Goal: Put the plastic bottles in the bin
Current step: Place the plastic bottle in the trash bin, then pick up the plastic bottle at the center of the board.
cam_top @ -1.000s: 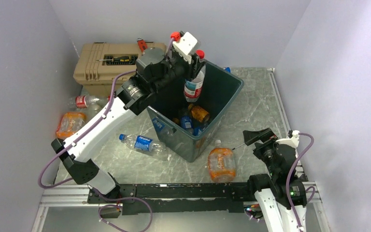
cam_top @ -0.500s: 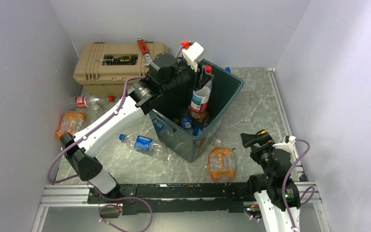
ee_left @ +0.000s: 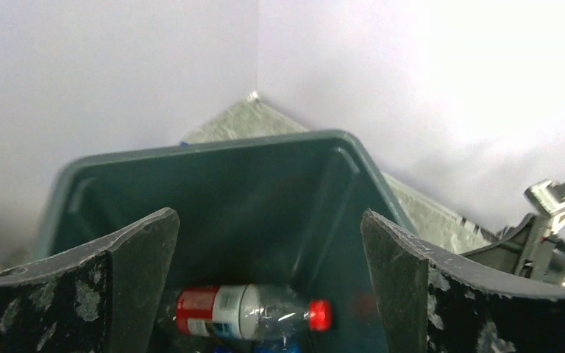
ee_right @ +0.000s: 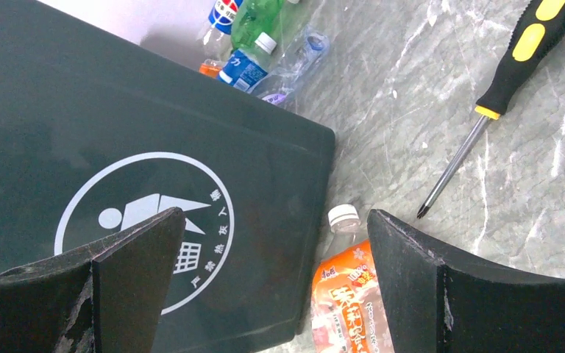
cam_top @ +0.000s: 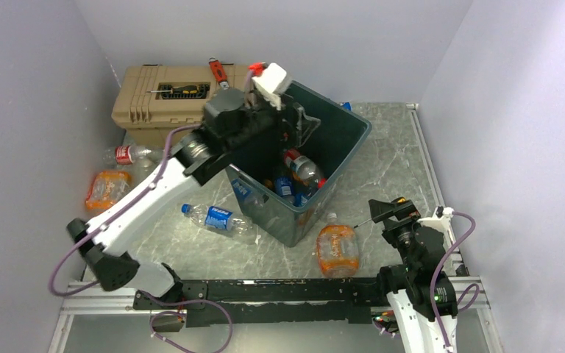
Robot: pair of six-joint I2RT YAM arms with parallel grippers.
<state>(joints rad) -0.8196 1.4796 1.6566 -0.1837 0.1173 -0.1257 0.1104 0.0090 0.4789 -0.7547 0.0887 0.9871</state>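
**Overhead view:** The large dark green-grey plastic bin sits mid-table. The left gripper hovers over its far-left rim, jaws spread wide and gripping nothing. Below it, a clear plastic red-capped bottle lies inside the bin on top of other bottles. The right gripper, also spread and empty, waits at the bin's 4 o'clock. At that gripper's 8 o'clock, a clear plastic orange-labelled bottle lies on the table just beside the bin's near corner. Its long axis runs 12 to 6, with the white cap at 12. You will likely find the right arm the nearer one. A clear blue-labelled bottle lies at the bin's 8 o'clock, nearer the left arm.

**Left wrist view:** The red-capped bottle lies crosswise at 6 o'clock with its cap toward 3, clear of both fingers.

**Right wrist view:** The orange-labelled bottle sits at 5 o'clock, cap toward 12. A black-and-yellow-handled screwdriver lies at 2 o'clock.
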